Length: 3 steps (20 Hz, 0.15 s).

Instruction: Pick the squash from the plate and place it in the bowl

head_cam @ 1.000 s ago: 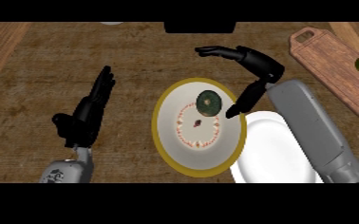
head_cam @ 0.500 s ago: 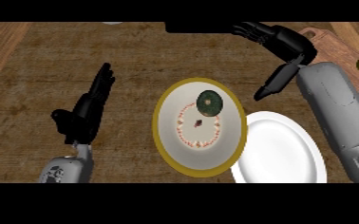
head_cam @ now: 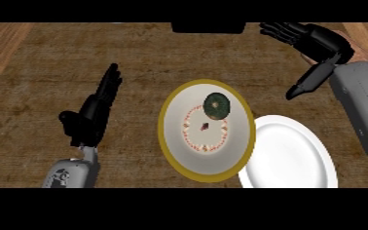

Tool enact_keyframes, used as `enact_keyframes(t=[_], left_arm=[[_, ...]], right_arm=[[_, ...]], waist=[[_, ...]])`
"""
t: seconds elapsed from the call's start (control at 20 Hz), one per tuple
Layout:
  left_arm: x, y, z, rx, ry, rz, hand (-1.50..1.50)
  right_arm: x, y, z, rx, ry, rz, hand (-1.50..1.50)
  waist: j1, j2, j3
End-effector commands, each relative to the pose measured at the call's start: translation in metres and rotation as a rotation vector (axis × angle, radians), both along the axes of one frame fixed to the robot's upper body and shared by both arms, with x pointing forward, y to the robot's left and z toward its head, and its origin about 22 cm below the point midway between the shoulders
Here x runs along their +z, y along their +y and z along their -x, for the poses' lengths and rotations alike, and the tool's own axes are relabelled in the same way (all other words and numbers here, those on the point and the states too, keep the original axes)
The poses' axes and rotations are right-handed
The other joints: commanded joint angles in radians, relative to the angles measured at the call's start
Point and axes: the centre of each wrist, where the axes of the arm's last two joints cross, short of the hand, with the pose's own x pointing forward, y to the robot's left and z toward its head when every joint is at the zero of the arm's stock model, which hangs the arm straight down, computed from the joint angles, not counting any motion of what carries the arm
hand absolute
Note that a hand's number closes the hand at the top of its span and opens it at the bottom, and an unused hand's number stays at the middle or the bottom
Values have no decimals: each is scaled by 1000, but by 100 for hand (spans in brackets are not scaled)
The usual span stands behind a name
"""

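Fingers of the left hand were straight and pointing up, holding nothing; hand was resting at the view's left, well apart from the dishes. Right hand was also open and empty, fingers only slightly bent, thumb spread wide and pointing down. Wooden counter filled the view. White plate sat at lower right, touching or just overlapped by the yellow-rimmed bowl at centre. Squash, small, dark green and round, lay on the upper right part of that bowl, not on the plate. Change: a second ago the right hand was low over the bowl's right edge, fingers and thumb right by the squash, forearm covering only the right edge of the plate; since then it had swung up and away to the upper right corner, well apart from the squash, and the plate was clear of the arm. Squash had not shifted. Judgement: the hand came away with nothing, so the pick was not made on this pass and the squash was already in the bowl.
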Motion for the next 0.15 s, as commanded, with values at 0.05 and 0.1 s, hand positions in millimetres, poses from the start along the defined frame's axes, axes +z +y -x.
enact_keyframes(t=[0.05,0.1], left_arm=[[3,-22,-3,-11,-19,1,0],[-5,-6,12,-10,-8,8,0]], right_arm=[[-12,-28,9,187,25,-109,-150],[-18,-31,12,173,34,-101,-150]], waist=[[0,5,2],[12,2,1]])
